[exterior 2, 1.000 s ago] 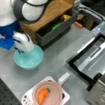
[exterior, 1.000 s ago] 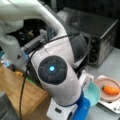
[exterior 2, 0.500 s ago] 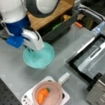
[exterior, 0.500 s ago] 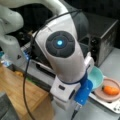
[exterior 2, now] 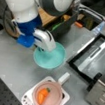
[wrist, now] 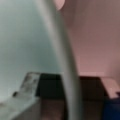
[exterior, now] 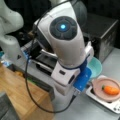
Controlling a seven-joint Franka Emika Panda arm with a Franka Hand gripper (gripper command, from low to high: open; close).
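Your gripper (exterior 2: 40,47) sits at the left rim of the teal bowl (exterior 2: 50,57), left of centre in a front view. The wrist view shows the bowl's rim (wrist: 60,57) running down the middle of the frame, with one finger (wrist: 27,87) at the lower left against the teal inside. The finger on the far side of the rim is not plainly shown, so you cannot tell for sure how far the jaws stand apart; they look closed about the rim.

The bowl lies near the middle of that front view, held up clear of the grey table (exterior 2: 7,69). In a front view the arm (exterior: 66,47) fills the centre and hides most of the bowl (exterior: 96,67), which peeks out at the right, behind the blue wrist block (exterior: 82,80).

Below the bowl, at the lower middle of a front view, a pink pan (exterior 2: 48,96) stands on a small white stove (exterior 2: 28,98), and a carrot (exterior 2: 42,95) lies in it. The pan's handle (exterior 2: 64,77) points up toward the bowl and stops just short of it. In a front view the pan (exterior: 100,86) and carrot (exterior: 110,90) show at the lower right.

A dark oven (exterior 2: 98,90) with its door open stands at the right of a front view.
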